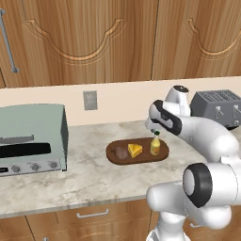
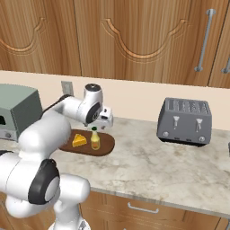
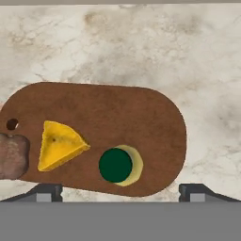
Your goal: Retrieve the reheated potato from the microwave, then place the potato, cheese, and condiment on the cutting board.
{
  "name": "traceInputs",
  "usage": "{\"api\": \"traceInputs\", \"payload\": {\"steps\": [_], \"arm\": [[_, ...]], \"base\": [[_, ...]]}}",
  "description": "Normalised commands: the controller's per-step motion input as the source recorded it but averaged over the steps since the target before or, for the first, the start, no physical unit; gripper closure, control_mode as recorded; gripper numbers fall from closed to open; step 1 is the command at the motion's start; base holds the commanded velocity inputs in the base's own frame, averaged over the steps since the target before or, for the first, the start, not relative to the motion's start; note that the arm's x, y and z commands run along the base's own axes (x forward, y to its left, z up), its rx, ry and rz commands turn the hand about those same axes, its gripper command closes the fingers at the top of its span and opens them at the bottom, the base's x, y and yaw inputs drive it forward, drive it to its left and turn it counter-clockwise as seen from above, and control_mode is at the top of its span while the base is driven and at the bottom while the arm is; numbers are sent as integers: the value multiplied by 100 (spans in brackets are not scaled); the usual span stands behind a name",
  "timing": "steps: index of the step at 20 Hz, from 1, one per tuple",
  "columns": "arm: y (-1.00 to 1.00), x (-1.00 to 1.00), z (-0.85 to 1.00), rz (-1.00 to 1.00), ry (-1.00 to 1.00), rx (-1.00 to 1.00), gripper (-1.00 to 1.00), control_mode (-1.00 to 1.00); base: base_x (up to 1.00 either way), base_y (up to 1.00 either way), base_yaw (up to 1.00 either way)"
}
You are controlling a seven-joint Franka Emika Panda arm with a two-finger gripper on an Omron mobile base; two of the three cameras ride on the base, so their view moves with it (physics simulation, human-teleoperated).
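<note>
The end effector [image 3: 120,190] is held with jaws spread wide, gripping nothing. Directly beneath it the condiment [image 3: 116,165] is seen upright on the cutting board [image 3: 122,113], beside the cheese [image 3: 59,145] and potato [image 3: 13,155]; a straight upward retreat is judged sufficient.

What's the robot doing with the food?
The robot has been putting food on the cutting board on the counter. The potato, the cheese and the condiment bottle all sit on it now, the bottle standing upright. The gripper is open just above the bottle and holds nothing, so it looks as if the bottle has just been let go. A toaster oven and a toaster stand nearby.
</note>
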Motion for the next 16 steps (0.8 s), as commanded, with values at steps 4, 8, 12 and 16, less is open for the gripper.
{"api": "traceInputs", "payload": {"steps": [4, 8, 12, 16], "arm": [[0, -38, 22, 0, -14, 0, -100, -100], [0, -41, 27, -1, -5, 0, -100, -100], [0, -48, 23, -1, 0, 0, -100, -100], [0, -58, 18, 0, -10, -8, -100, -100]], "base": [[0, 0, 0], [0, 0, 0], [0, 0, 0], [0, 0, 0]]}}
